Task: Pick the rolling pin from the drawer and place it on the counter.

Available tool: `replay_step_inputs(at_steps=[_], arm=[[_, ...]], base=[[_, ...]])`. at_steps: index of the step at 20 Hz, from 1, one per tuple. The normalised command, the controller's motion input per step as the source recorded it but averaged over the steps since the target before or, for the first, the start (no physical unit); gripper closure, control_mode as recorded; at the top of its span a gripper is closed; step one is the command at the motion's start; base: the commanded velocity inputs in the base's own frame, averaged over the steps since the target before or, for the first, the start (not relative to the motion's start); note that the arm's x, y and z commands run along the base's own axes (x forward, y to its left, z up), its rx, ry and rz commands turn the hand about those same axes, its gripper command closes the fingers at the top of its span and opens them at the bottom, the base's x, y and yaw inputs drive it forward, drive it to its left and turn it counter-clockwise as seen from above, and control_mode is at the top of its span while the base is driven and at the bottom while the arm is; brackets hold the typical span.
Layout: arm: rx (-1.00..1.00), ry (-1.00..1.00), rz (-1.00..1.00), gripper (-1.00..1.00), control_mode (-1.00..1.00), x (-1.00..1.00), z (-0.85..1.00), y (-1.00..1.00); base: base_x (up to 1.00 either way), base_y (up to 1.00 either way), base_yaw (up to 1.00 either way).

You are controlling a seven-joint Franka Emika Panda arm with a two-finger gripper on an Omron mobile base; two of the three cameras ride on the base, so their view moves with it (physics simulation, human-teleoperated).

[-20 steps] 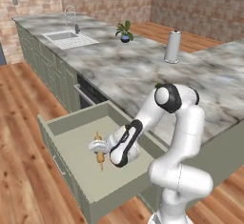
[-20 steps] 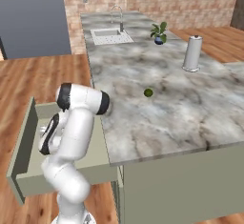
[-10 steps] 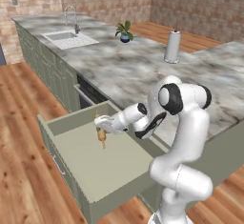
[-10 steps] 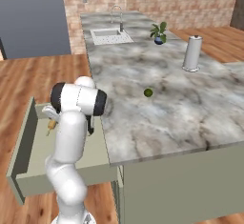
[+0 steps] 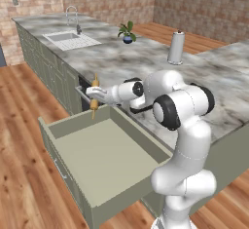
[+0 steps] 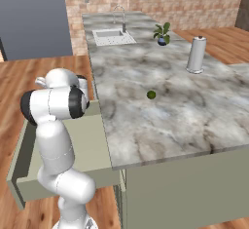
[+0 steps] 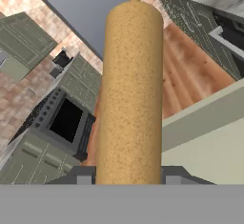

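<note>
The rolling pin [image 5: 94, 95] is a light-brown wooden cylinder. It hangs nearly upright above the far corner of the open drawer [image 5: 73, 125], close to the counter [image 5: 146, 60] edge. My gripper [image 5: 98, 95] is shut on its middle, with the arm stretched left from the base. In the hand view the rolling pin [image 7: 131, 99] runs up the centre between my dark fingertips [image 7: 84, 176], and the drawer [image 7: 209, 137] shows its beige inside at the right. From the right base view the drawer [image 6: 92, 140] stands pulled out beside the counter [image 6: 160, 111], behind my arm.
A small green ball [image 6: 151, 95] lies mid-counter. A paper-towel roll [image 5: 176, 47], a potted plant [image 5: 127, 32] and a sink [image 5: 71, 39] sit farther back. A dark-fronted appliance with a silver bar [image 5: 83, 95] is just behind the pin. Wooden floor surrounds the drawer.
The arm has lifted the rolling pin out of the drawer and carried it up and back toward the counter edge; the pin now hangs clear above the drawer's rim.
</note>
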Motion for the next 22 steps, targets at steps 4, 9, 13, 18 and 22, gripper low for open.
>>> replay_step_inputs(at_steps=[4,9,13,18,22], arm=[[0.36,0.13,-0.23,1.00,-1.00,-0.02,1.00,-1.00],[0.31,0.08,-0.28,1.00,-1.00,0.00,1.00,-1.00],[0.26,0.02,-0.33,1.00,-1.00,0.00,1.00,-1.00],[0.21,0.33,-0.43,1.00,-1.00,0.00,0.95,-1.00],[0.07,0.66,-0.49,1.00,-1.00,0.00,0.60,-1.00]], base=[[0.00,0.00,0.00],[0.00,0.00,0.00],[0.00,0.00,0.00],[0.00,0.00,0.00],[0.00,0.00,0.00]])
